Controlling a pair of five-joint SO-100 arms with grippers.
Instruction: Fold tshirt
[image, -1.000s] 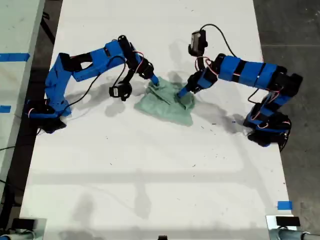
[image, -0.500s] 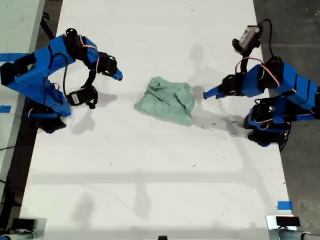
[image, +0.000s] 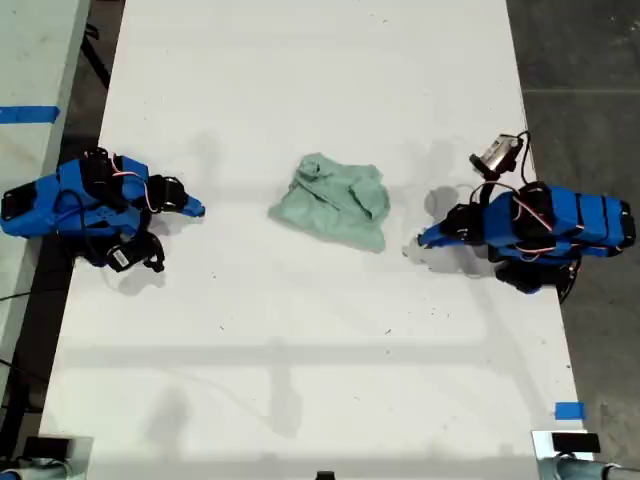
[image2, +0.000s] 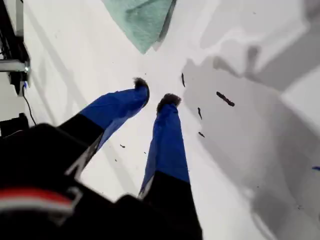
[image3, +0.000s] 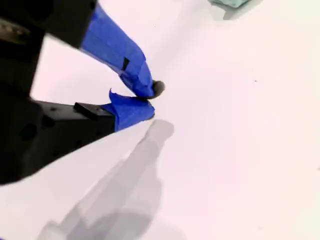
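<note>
Lying bunched mid-surface (image: 300, 60), the tshirt (image: 335, 203) sits untouched; wrist views alone reveal my first gripper (image2: 155, 96) slightly parted, my second gripper (image3: 150, 100) clenched empty.

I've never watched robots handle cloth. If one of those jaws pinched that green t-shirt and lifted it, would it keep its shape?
Probably not. The tshirt lies in a rumpled, creased heap on the table, so it looks soft and would likely droop and unfold. It seems thin and light, so a push would probably bunch it rather than slide it whole.
</note>
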